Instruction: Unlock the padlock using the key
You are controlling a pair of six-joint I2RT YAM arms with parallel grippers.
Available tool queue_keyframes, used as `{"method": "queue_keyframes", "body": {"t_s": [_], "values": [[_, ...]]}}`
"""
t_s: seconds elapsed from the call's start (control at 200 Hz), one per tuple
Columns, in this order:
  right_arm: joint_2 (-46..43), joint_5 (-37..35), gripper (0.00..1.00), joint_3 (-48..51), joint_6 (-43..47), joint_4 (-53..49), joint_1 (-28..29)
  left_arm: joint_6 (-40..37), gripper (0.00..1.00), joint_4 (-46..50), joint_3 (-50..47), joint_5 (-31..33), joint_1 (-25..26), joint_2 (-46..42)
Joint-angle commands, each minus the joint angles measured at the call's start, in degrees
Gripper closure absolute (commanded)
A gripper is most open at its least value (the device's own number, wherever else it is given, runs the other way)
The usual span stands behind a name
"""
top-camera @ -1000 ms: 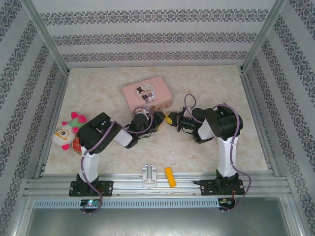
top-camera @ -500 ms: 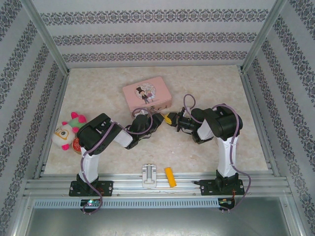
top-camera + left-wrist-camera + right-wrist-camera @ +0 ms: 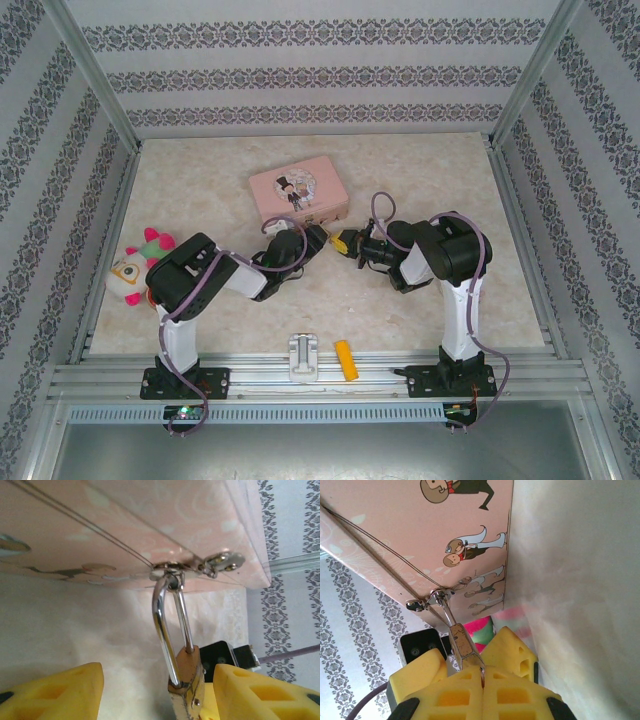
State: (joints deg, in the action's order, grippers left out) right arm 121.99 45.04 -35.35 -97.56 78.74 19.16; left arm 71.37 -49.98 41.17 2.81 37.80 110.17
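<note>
Fingers of the right gripper (image 3: 482, 672) are pressed together at the base of the padlock (image 3: 464, 647); whether the key lies between them I cannot tell. Fingers of the left gripper (image 3: 157, 680) stand apart at 3 and 9 o'clock of the padlock. Best to close them on its body before twisting. Its shackle (image 3: 167, 625) hangs from the tin (image 3: 100, 525) at 12 o'clock.

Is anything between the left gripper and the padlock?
Nothing visible. The padlock hangs by its shackle from the clasp of the pink tin, its body in the gap between the open left gripper fingers.
</note>
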Motion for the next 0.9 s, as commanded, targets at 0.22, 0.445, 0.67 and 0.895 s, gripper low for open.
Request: {"method": "queue_keyframes", "body": {"t_s": [0.22, 0.445, 0.67, 0.895], "values": [[-0.40, 0.67, 1.00, -0.11, 0.45, 0.63, 1.06, -2.02, 0.43, 5.07, 2.75, -0.26, -0.56, 0.48], [-0.71, 0.58, 1.00, -0.51, 0.15, 0.63, 1.32, -1.75, 0.53, 3.67, 4.69, -3.02, -0.54, 2.39], [-1.85, 0.05, 1.00, -0.16, 0.03, 0.58, 1.58, -0.46, 0.70, 1.93, 4.09, -4.54, -0.54, 3.30], [-2.80, -0.30, 1.00, 0.02, 0.54, 0.63, 2.09, 0.17, 0.84, 1.10, 3.55, -5.80, -0.54, 3.22]]}}
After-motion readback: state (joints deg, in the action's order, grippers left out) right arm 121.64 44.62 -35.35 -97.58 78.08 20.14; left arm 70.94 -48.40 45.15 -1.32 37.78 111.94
